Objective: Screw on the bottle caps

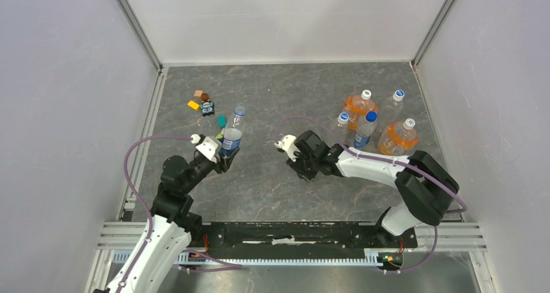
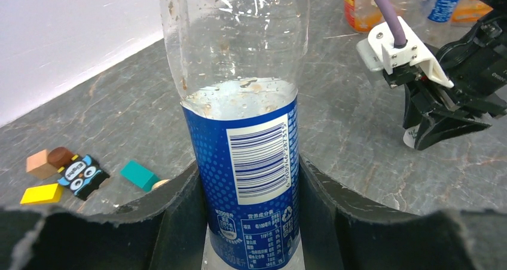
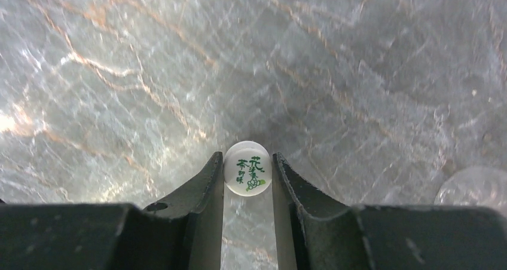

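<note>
The right hand [image 1: 299,164] is pinched narrow on a small white cap [image 3: 247,167], one finger touching each side; the cap lies flat on the tabletop [image 1: 259,183] with its printed top facing up, at the centre of the top view. The left hand [image 1: 227,153] grips the blue-label bottle [image 2: 248,162] around its label band, left of centre in that view. The bottle's long axis stands upright and its open neck [image 1: 240,111] points up; its base is clear of the tabletop. From the right hand the bottle lies to the left and well apart, with bare tabletop between. The neck sits higher than the cap, so I judge the coming move needs a lift, a carry leftward, and the cap kept level above the neck.
</note>
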